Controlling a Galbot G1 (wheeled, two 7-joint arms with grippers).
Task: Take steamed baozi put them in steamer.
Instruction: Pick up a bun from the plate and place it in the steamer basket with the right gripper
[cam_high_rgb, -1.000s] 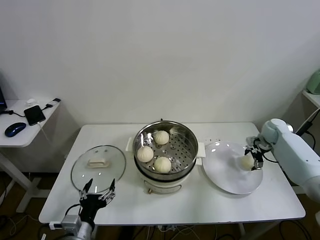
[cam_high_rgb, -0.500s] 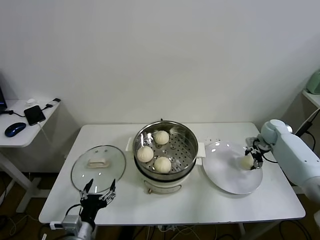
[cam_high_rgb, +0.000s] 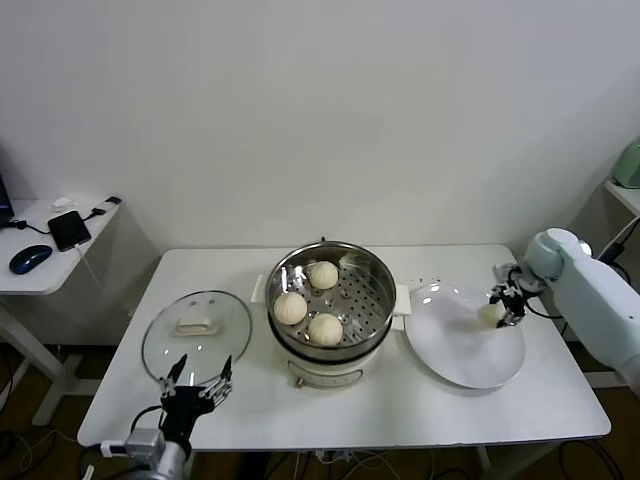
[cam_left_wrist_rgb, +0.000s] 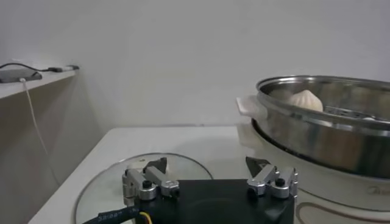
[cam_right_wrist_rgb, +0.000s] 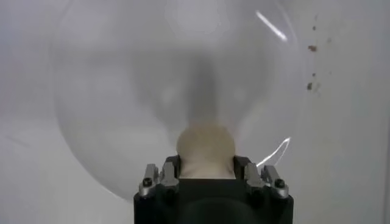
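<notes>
The steel steamer (cam_high_rgb: 333, 262) stands mid-table with three cream-white baozi on its perforated tray: one at the back (cam_high_rgb: 322, 274), one at the left (cam_high_rgb: 290, 307), one at the front (cam_high_rgb: 325, 328). My right gripper (cam_high_rgb: 497, 310) is shut on the fourth baozi (cam_high_rgb: 491, 313), on the right side of the white plate (cam_high_rgb: 455, 350). In the right wrist view the baozi (cam_right_wrist_rgb: 205, 149) sits between the fingers over the plate (cam_right_wrist_rgb: 122, 91). My left gripper (cam_high_rgb: 197, 384) is open and empty at the table's front left; the left wrist view shows it (cam_left_wrist_rgb: 209, 175) near the steamer (cam_left_wrist_rgb: 329, 131).
A round glass lid (cam_high_rgb: 196, 335) with a white handle lies flat on the table left of the steamer, just beyond my left gripper. A side desk (cam_high_rgb: 40, 260) with a phone and a mouse stands at the far left.
My right gripper has closed on the baozi. The left arm has not moved.
</notes>
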